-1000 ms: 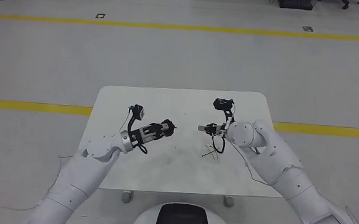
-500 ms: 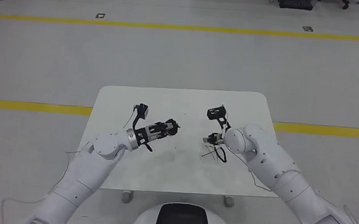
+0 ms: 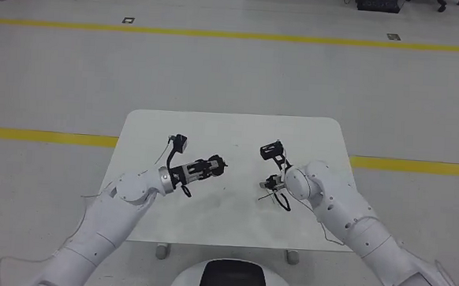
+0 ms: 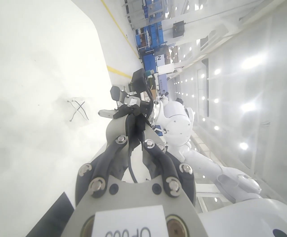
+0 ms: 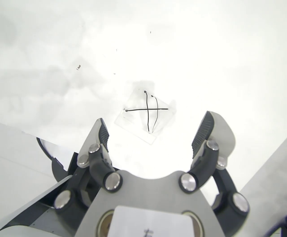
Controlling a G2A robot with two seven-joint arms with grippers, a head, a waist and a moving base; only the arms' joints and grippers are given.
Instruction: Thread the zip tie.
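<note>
Black ties [image 5: 148, 109], three crossed on clear film [image 5: 134, 125] at table's [image 3: 214, 134] 4 o'clock: likely light, springy, slick; pinch one near its head. Right gripper [image 5: 154, 125] gapes empty above; left gripper [image 4: 134, 130] closed, seemingly on black cable.

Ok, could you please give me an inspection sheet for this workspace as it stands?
Surface: white table.
Job's things: three black zip ties lying crossed on a clear sheet, none looped.
Clutter: a few small dark specks on the table.
Grippers: right gripper open, above the zip ties; left gripper shut, off to the side of them.
Cables: black cable seen between the left gripper's links.
Surroundings: yellow floor lines beyond the table.
</note>
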